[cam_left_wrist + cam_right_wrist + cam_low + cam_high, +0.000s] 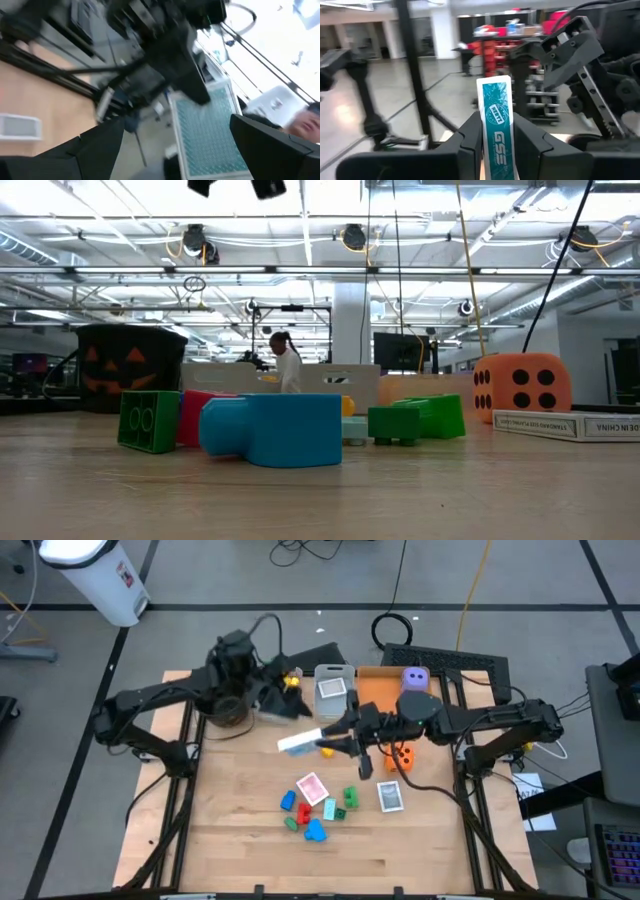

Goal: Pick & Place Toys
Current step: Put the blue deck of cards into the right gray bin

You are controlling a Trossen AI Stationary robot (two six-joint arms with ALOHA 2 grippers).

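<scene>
Right gripper (pixel 492 142) sits nearest us in its wrist view, clamped on a teal card pack (pixel 496 125): light, stiff, slick, so we judge its flat faces the best hold. High view: pack (pixel 298 743) carried mid-table; left gripper (pixel 285 690) spread, empty. Low view: blocks (pixel 272 428) lie loose.

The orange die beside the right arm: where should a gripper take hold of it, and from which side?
Grip the orange die across two opposite flat side faces, coming straight down from above. It sits square on the table with its top free. The right gripper, already shut on a card pack, hangs nearby, so it would be busy; the left gripper is open.
</scene>
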